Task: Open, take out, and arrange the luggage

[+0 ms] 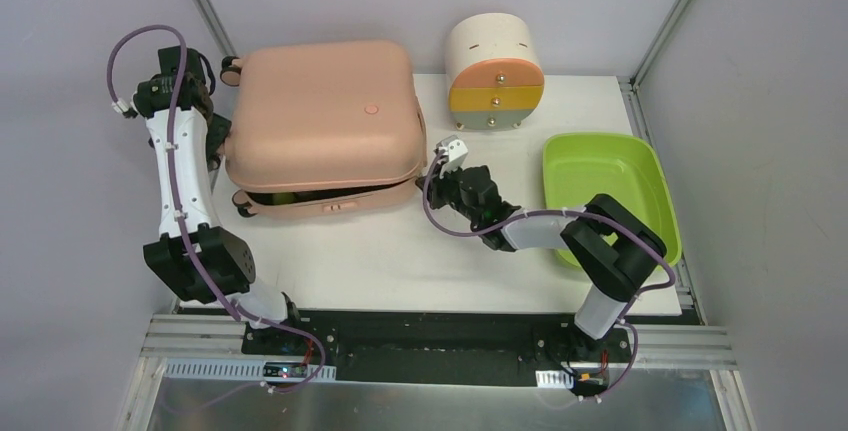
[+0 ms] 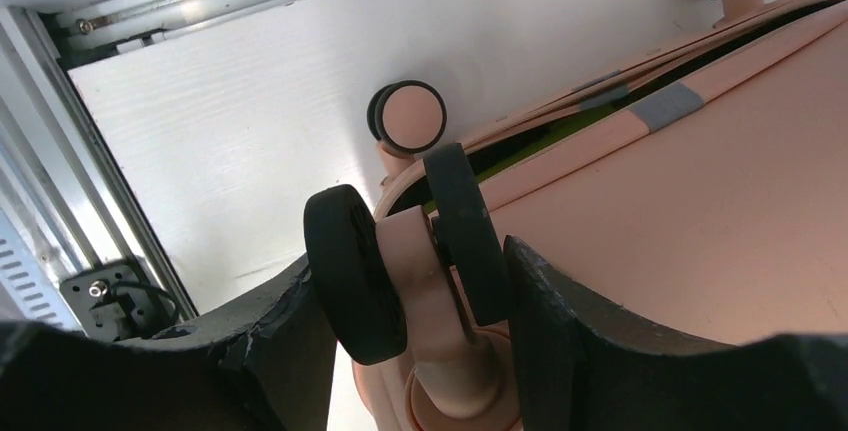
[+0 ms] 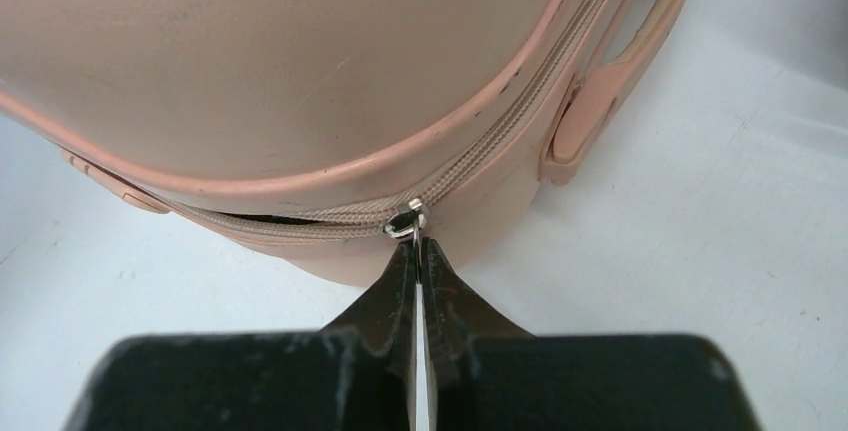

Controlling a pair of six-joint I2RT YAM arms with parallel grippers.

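The peach-pink luggage (image 1: 320, 111) lies flat at the back left of the table, its lid slightly raised along the front with a dark gap. Its left side is where my left gripper (image 1: 220, 143) sits. In the left wrist view the black fingers (image 2: 545, 321) press on both sides of a double caster wheel (image 2: 355, 271), and something green shows through the shell gap (image 2: 520, 156). My right gripper (image 1: 442, 163) is at the luggage's right front corner. Its jaws (image 3: 418, 251) are shut on the silver zipper pull (image 3: 405, 221) of the luggage (image 3: 300, 71).
A cream cylindrical drawer unit (image 1: 495, 71) stands behind the right gripper. A lime-green tray (image 1: 608, 191) lies at the right of the white table (image 1: 400, 251), partly under the right arm. Grey walls enclose the table on three sides.
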